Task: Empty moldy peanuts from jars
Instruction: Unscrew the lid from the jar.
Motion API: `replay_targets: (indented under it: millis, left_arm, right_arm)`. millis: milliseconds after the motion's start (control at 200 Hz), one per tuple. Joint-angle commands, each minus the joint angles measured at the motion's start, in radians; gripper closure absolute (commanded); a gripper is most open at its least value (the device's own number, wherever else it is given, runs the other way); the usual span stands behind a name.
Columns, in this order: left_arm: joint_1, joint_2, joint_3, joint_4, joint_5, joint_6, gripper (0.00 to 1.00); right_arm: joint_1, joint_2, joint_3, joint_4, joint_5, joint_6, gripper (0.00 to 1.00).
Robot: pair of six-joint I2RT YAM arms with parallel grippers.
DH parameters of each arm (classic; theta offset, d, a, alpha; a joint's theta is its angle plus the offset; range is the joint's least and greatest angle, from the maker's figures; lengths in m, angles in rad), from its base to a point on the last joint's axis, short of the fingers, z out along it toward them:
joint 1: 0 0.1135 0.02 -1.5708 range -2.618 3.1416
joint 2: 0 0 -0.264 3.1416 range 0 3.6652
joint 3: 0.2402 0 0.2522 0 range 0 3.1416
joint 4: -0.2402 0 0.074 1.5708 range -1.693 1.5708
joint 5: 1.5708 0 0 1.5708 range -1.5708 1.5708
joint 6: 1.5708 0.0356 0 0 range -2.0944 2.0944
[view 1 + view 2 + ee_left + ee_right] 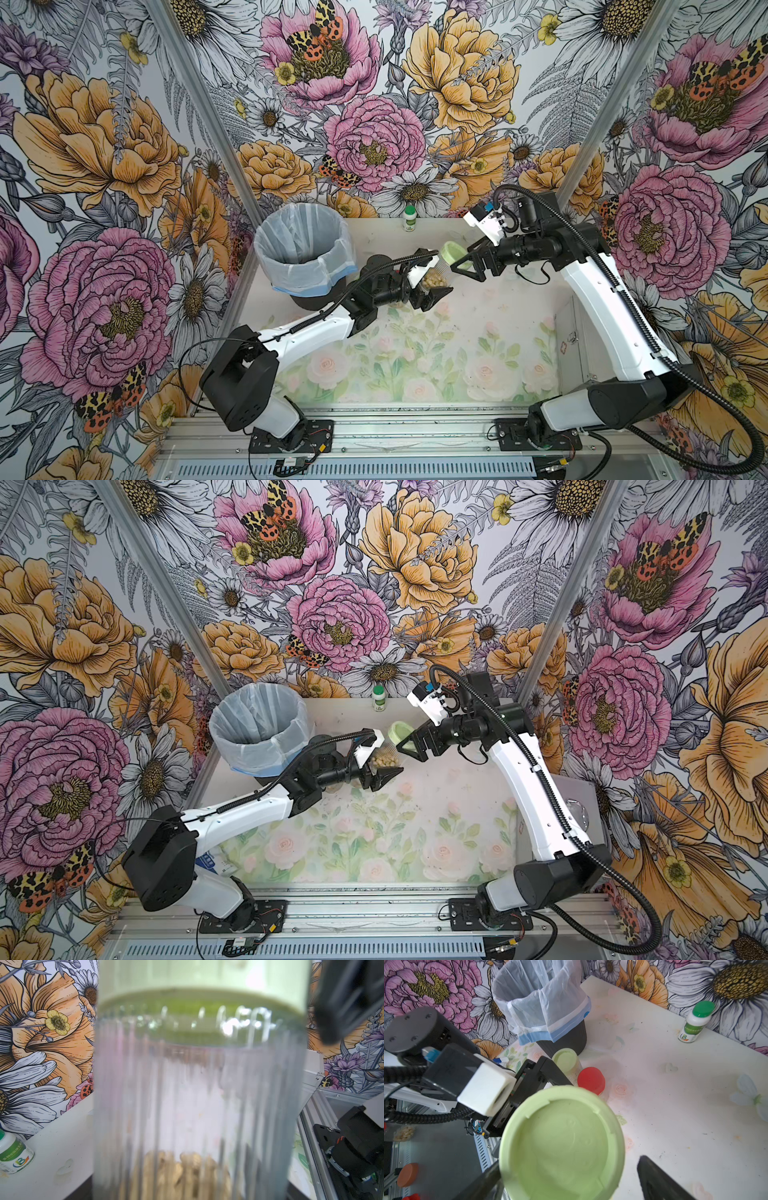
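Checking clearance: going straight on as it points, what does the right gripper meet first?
Likely the pale green lid of the jar held by the left gripper; the right gripper has open jaws either side of it.

The left arm (307, 332) is extended from its base forward and inward, with the forearm held nearly level. The left hand (434, 277) is clamped across the jar (197, 1095). The right arm (602, 299) is raised from its base and bent inward at the elbow, with the right hand (462, 261) turned toward the left hand. Its fingers (658, 1180) are spread to either side of the lid (562, 1142); a gap is seen at one finger.
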Motion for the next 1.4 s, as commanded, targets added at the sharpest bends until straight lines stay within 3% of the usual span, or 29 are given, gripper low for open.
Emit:
replay_targets:
  millis: [0, 240, 370, 495, 630, 1396]
  left_arm:
    - [0.015, -0.047, 0.050, 0.107, -0.001, 0.011, 0.66]
    - [0.017, -0.028, 0.065, 0.107, 0.005, 0.014, 0.67]
    - [0.008, -0.026, 0.065, 0.090, -0.060, 0.052, 0.67]
    - [-0.037, -0.033, 0.055, 0.061, -0.223, 0.155, 0.67]
    - [-0.078, -0.013, 0.066, 0.028, -0.324, 0.232, 0.67]
    - [-0.096, 0.037, 0.102, 0.019, -0.332, 0.245, 0.67]
  right_arm:
    - [-0.018, -0.076, -0.031, 0.061, -0.068, 0.025, 0.01]
    - [-0.036, -0.179, -0.120, 0.135, -0.066, 0.108, 0.01]
    - [-0.049, -0.179, -0.082, 0.219, 0.051, 0.437, 0.01]
    - [-0.049, -0.142, -0.066, 0.195, 0.127, 0.892, 0.05]
    - [-0.023, -0.180, -0.112, 0.191, 0.240, 1.061, 0.05]
    - [0.086, -0.077, -0.114, 0.160, 0.365, 1.027, 0.02]
